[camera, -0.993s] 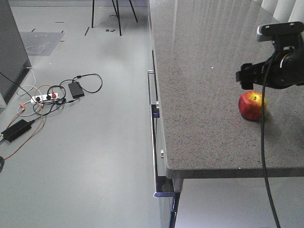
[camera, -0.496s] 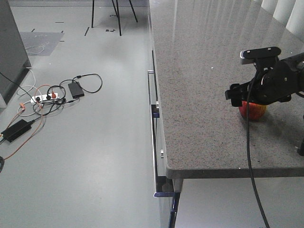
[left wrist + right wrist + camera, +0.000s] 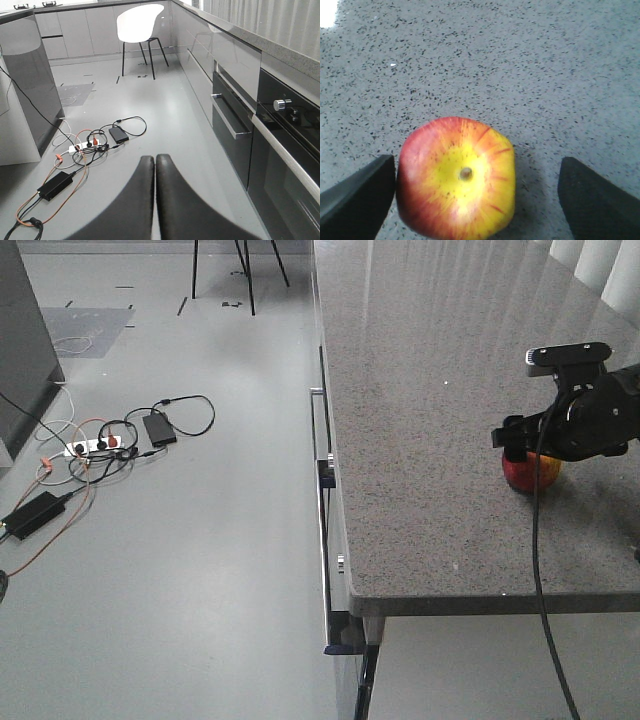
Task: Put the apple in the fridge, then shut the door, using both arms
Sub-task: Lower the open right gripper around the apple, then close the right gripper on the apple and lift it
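The round red apple with a yellow stem patch [image 3: 455, 180] rested on the grey speckled stone countertop [image 3: 520, 60]. The right gripper [image 3: 476, 167] straddled it, fingers wide. The left gripper [image 3: 154, 162] was pressed closed, empty, above tangled floor cables [image 3: 90, 145].

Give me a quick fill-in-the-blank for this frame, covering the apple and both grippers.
1. The apple sits on the speckled grey ____.
2. The right gripper straddles it with its jaws ____.
3. The left gripper holds nothing and its jaws are ____.
Missing words: counter; open; shut.
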Robot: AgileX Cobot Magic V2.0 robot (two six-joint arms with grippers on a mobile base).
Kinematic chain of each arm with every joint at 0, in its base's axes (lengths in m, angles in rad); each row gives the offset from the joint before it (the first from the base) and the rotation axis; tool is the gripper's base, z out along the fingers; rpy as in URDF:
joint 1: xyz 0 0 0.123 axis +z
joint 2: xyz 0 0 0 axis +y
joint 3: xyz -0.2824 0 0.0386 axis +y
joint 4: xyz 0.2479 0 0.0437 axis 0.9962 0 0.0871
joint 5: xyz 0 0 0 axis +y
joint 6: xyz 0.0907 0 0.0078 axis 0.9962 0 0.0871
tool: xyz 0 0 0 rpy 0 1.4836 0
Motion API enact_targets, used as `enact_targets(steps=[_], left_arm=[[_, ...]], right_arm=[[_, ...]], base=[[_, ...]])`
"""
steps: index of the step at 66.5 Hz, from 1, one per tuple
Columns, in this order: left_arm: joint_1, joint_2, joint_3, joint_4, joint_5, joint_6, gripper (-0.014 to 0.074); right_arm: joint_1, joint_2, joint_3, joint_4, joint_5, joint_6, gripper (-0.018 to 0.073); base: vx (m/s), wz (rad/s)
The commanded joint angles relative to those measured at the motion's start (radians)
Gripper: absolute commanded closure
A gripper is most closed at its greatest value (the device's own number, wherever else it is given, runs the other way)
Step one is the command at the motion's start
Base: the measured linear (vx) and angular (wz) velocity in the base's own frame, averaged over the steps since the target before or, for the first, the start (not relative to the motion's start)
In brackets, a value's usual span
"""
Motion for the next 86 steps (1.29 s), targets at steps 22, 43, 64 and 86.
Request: enact_targets(steps=[22, 43, 64, 86], left_arm=[[0.000, -0.014, 0.019, -0.005, -0.072, -0.005, 0.0602], [0.000, -0.014, 0.019, -0.005, -0.072, -0.005, 0.0602], [0.000, -0.014, 0.019, -0.005, -0.072, -0.005, 0.0602], [0.000, -0.014, 0.019, -0.005, -0.072, -0.005, 0.0602]], right_arm=[[-0.002, 0.005, -0.033, 0.027, -0.067, -0.018, -0.0050], [-0.002, 0.027, -0.033, 0.035, -0.065, -0.019, 0.0025], [-0.002, 0.027, -0.033, 0.068, -0.053, -0.019, 0.0298], [-0.002, -0.004, -0.033, 0.068, -0.043, -0.006, 0.0414]], base=[[0.00, 0.00], [0.00, 0.00], [0.00, 0.00], [0.00, 0.00]])
